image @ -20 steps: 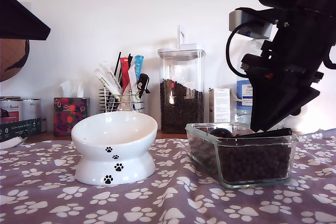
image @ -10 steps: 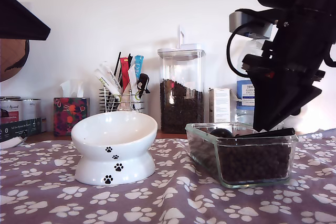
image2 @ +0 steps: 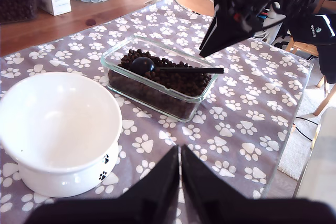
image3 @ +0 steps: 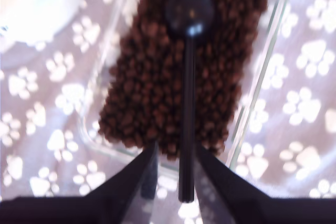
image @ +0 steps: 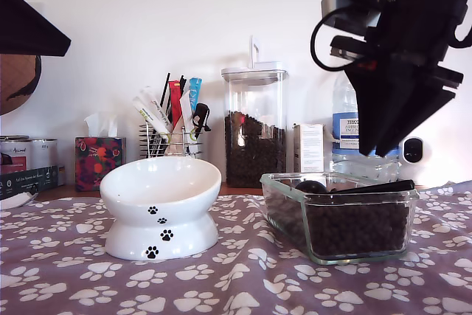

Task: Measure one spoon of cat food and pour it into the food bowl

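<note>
paw-print cloth (image: 243, 285) covers the bench. glass dish (image: 338, 215) sits toward the exterior view's right edge of the cloth, filled with cat food (image2: 173, 78); the spoon (image2: 173, 68) lies on top, handle over the rim. food bowl (image: 161, 208) stands apart, empty. my second gripper (image3: 170, 174) hangs above the handle end, fingers parted, holding nothing. my first gripper (image2: 180, 182) has its fingers pressed together, empty.
</note>
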Available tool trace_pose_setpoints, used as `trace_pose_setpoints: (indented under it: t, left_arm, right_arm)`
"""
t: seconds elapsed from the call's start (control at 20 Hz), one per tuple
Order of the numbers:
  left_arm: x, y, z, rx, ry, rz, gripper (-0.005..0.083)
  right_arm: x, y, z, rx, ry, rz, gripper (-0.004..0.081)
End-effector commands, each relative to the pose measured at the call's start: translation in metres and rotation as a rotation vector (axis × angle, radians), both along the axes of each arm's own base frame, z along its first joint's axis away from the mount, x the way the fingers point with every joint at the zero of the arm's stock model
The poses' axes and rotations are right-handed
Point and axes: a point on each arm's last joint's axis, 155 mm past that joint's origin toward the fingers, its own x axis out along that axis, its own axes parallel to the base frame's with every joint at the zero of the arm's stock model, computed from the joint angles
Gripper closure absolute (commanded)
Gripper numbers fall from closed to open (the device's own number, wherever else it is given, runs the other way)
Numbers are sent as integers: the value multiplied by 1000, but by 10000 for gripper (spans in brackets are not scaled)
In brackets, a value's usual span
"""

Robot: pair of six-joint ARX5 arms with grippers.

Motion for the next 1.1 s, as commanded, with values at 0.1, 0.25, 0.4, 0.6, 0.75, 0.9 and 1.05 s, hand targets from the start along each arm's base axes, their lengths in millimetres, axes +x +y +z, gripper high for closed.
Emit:
trace_pose_setpoints:
  t: [0.1, 0.25, 0.4, 0.6, 0.75, 0.9, 1.05]
  left_arm:
    - [-1, 0, -7, 6, 13, -3, 793]
    - [-1, 0, -8, 7, 15, -3, 793]
    - [-1, 0, -8, 7, 15, -3, 793]
    - [-1, 0, -7, 7, 15, -3, 793]
    - [-1, 0, -8, 7, 15, -3, 793]
    - [-1, 0, -8, 7, 15, -3, 793]
    - [-1, 0, -8, 7, 15, -3, 793]
  right_arm:
    - [-5, -3, -24, -34, 77, -7, 555]
    - [-4, -3, -25, -39, 69, -6, 556]
    - [-3, -4, -27, -46, 70, 2, 558]
    - [-4, -6, -38, -67, 101, 1, 560]
    - [-4, -7, -43, -81, 111, -1, 605]
    - [-4, -7, -43, -80, 111, -2, 634]
    - [-1, -6, -40, -80, 105, -3, 682]
